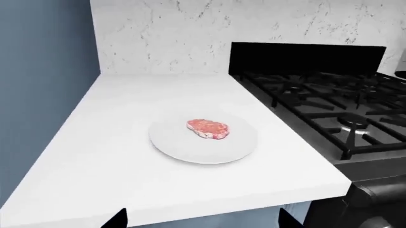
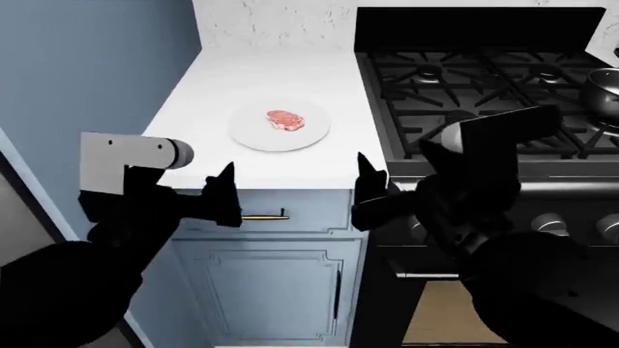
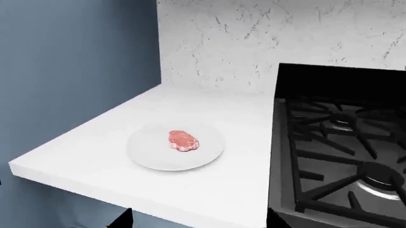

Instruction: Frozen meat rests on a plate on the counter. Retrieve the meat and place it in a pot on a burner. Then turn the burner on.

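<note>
The meat point(image 2: 284, 120) point(image 1: 207, 128) point(image 3: 182, 140), a small pink-red marbled slab, lies on the round white plate point(image 2: 254, 132) point(image 1: 184, 147) point(image 3: 149, 152) on the white counter point(image 2: 203, 94). The steel pot point(image 2: 604, 87) stands on a front right burner, cut off by the head view's edge. My left gripper point(image 2: 225, 190) point(image 1: 201, 219) and right gripper point(image 2: 367, 181) point(image 3: 198, 219) hang in front of the counter's front edge, short of the plate. Both are open with nothing between their fingers.
The black gas stove point(image 2: 483, 80) with iron grates adjoins the counter on the right; a near burner point(image 1: 352, 124) point(image 3: 381, 178) shows. Knobs point(image 2: 546, 221) line the stove front. A blue wall point(image 2: 87, 65) bounds the counter's left, a marbled backsplash point(image 1: 190, 33) its back. A brass handle point(image 2: 263, 215) sits on the cabinet below.
</note>
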Controlling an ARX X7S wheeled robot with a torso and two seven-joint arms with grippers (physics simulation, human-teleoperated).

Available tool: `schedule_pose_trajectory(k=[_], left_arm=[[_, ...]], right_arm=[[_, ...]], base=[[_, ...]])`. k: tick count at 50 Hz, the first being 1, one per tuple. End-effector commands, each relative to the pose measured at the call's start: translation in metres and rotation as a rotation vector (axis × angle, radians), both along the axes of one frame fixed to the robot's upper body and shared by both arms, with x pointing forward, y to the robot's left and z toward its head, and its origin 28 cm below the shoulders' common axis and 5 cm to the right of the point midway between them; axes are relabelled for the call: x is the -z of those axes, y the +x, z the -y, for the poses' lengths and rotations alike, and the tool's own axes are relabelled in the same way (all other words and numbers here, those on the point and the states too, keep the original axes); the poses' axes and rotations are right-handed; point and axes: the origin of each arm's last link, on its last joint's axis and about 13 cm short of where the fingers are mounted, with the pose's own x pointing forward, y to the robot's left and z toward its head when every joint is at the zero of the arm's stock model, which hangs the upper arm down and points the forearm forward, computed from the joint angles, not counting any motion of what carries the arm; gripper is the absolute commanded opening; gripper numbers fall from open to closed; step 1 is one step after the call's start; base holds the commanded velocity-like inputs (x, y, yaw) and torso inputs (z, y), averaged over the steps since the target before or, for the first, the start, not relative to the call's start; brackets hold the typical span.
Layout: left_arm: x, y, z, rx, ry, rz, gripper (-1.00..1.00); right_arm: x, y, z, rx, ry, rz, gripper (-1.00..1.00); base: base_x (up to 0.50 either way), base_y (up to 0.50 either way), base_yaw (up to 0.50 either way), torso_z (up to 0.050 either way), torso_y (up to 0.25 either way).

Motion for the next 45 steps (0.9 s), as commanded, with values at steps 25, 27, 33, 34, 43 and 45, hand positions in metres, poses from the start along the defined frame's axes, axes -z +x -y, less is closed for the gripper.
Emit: schedule_pose_trajectory(k=[25,27,33,34,43,45], left_arm=[[-0.067,-0.020,-0.002,0.117,0.064,0.127,1.00],[-0.067,-0.020,-0.002,0.118,0.061,0.127,1.00],[-0.066,-0.020,-0.002,0.124,0.054,0.126,1.00],[-0.066,-0.021,-0.002,0.125,0.053,0.126,1.00],[-0.064,-0.025,-0.003,0.164,0.020,0.187,1.00],[-0.063,-0.026,-0.005,0.163,0.004,0.200,1.00]], right_arm=[[-0.070,-0.005,0.004,-0.127,-0.186,0.118,1.00],[-0.071,-0.006,0.003,-0.129,-0.189,0.119,1.00],[-0.071,-0.005,0.003,-0.129,-0.190,0.118,1.00],[-0.071,-0.005,0.003,-0.130,-0.189,0.119,1.00],[-0.076,0.010,-0.008,-0.190,-0.252,0.001,1.00],[-0.077,0.016,-0.010,-0.191,-0.262,-0.029,1.00]], base=[[0.47,0.00,0.00,0.000,0.000],[0.50,0.00,0.00,0.000,0.000],[0.50,0.00,0.00,0.000,0.000],[0.50,0.00,0.00,0.000,0.000],[0.00,0.00,0.00,0.000,0.002],[0.00,0.00,0.00,0.000,0.000]])
